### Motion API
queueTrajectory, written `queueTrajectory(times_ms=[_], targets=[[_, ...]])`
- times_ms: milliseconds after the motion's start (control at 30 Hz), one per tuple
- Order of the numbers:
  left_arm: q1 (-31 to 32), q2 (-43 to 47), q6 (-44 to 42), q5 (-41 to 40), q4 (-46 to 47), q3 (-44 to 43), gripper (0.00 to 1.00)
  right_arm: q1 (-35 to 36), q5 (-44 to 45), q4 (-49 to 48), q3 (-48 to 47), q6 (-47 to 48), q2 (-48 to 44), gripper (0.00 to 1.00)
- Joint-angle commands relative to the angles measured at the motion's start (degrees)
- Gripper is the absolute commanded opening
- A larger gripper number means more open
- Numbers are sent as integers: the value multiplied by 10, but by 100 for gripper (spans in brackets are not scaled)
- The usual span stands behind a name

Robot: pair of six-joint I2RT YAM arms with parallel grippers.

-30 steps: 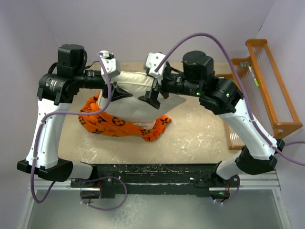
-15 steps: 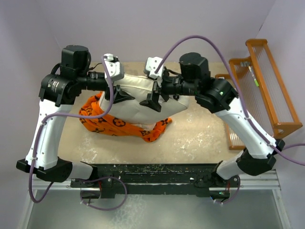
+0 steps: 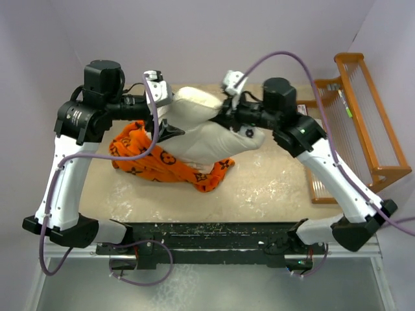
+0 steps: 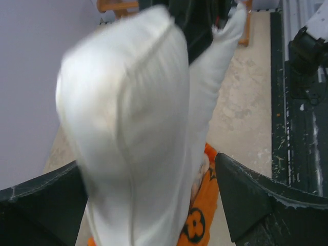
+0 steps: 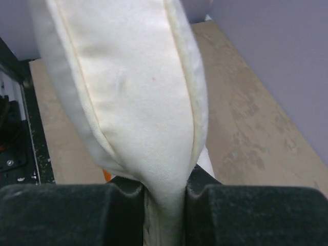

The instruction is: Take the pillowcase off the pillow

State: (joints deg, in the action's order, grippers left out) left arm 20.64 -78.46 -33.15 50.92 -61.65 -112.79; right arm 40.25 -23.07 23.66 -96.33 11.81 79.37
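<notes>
Rightward, orange wooden rack (image 3: 390, 173), pillow (image 3: 207, 139) overlapping pillowcase (image 3: 146, 162) on table (image 3: 272, 188)

The pillow (image 3: 207, 133) sat over the far middle of the table (image 3: 272, 188), between the left gripper (image 3: 167, 128) and the right gripper (image 3: 228, 120). The pillowcase (image 3: 139, 159) lay bunched under its near left side. A rack (image 3: 363, 123) stood at the table's right edge.

The left pincer (image 4: 148, 202) has been opened wide, so that its jaws now stand apart on either side of the pillow (image 4: 133, 128). The right pincer (image 5: 164, 197) has been closed on the pillow's seamed edge, and the pillow has been bunched upward between both.
</notes>
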Motion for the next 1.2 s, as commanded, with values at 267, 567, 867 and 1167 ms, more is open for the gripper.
queueTrajectory(times_ms=[267, 567, 867, 1167], targets=[[-261, -18, -197, -46, -40, 196, 96, -134, -72, -162, 165, -39, -176, 0], [-300, -31, -101, -5, 98, 256, 92, -136, -146, -160, 165, -44, -166, 0], [-323, -54, 153, 97, 238, 311, 89, -135, -187, -181, 175, -61, -177, 0], [-308, -46, 169, 21, 292, 370, 77, -135, -216, -226, 170, -94, -183, 0]])
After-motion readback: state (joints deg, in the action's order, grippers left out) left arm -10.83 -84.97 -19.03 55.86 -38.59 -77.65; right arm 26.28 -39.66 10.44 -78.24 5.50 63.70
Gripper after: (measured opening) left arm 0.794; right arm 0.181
